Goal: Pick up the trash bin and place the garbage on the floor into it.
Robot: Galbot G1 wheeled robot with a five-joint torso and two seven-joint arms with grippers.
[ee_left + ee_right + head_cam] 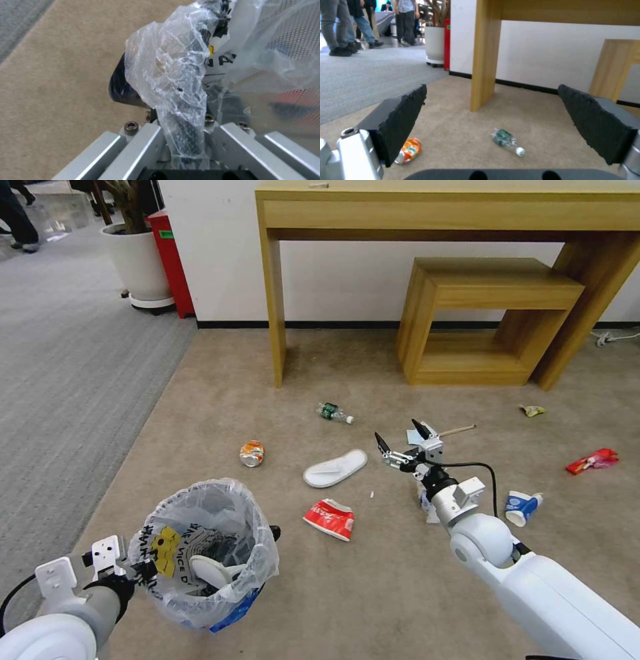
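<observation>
Left gripper [137,569] at lower left of head view, arm coming in from the bottom-left corner, clamped on the rim of the trash bin [207,553]; left wrist view shows bag plastic and black rim [180,105] pinched between the closed fingers. Bin upright, mouth facing up, lower left-centre of frame, over the beige floor [373,593]. One white slipper [212,572] already inside it.

Right arm reaches from lower right diagonally up toward frame centre, wrist extended, right gripper [402,439] held well above the carpet, fingers spread wide, nothing between them. Right wrist view: both black pads [403,120] far apart, looking along the floor at the orange can [409,150] and the bottle [507,141].

Garbage on the floor:
- second white slipper [335,468], centre, long axis running lower-left to upper-right, just left of the right gripper
- crushed orange can, left of it
- green-label bottle, above the slipper, cap pointing right
- crushed red paper cup, below the slipper
- paper cup [522,507] on its side, right of the right forearm
- red packet [592,461], far right
- wooden stick [459,431], just right of the gripper, lying near horizontal
</observation>
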